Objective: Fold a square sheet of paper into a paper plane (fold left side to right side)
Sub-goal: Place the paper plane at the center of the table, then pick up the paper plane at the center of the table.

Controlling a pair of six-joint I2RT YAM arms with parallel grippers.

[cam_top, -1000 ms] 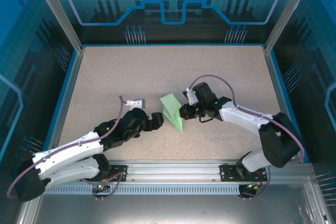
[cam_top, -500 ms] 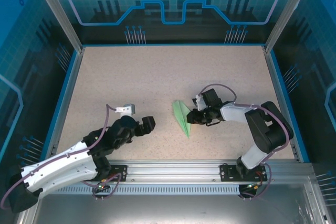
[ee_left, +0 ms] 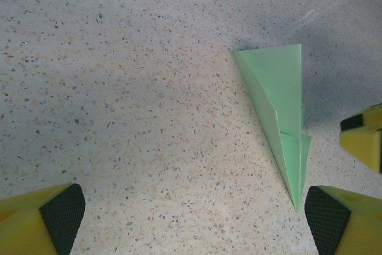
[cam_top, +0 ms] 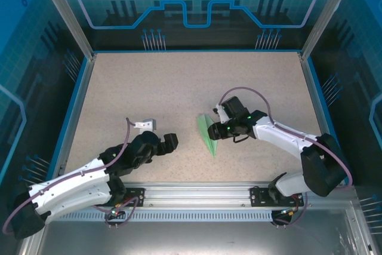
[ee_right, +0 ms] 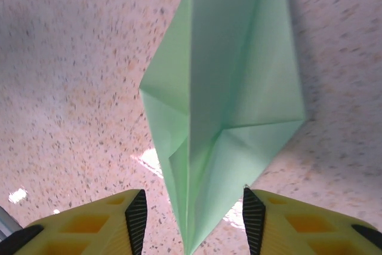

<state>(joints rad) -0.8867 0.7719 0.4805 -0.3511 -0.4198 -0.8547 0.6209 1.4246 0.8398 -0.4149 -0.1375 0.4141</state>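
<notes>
The square sheet of paper is now a pale green paper plane [cam_top: 206, 134], a folded dart lying flat mid-table with its sharp tip toward the near edge. My right gripper [cam_top: 216, 131] sits at its right side. In the right wrist view the paper plane [ee_right: 230, 82] runs up between the yellow fingers [ee_right: 95, 225], and my right gripper [ee_right: 196, 222] is open with gaps beside the paper. My left gripper [cam_top: 170, 142] is open, apart to the left. In the left wrist view the plane [ee_left: 280, 108] lies ahead to the right, and my left gripper [ee_left: 194, 219] holds nothing.
The speckled beige table [cam_top: 179, 82] has a blue rim [cam_top: 76, 106] on its sides. A metal rail [cam_top: 197, 190] runs along the near edge by the arm bases. The right gripper's yellow finger [ee_left: 365, 141] shows beside the plane.
The right gripper carried the plane a little to the right, set it down and opened its jaws. The left arm drew back to the left, away from the paper.
</notes>
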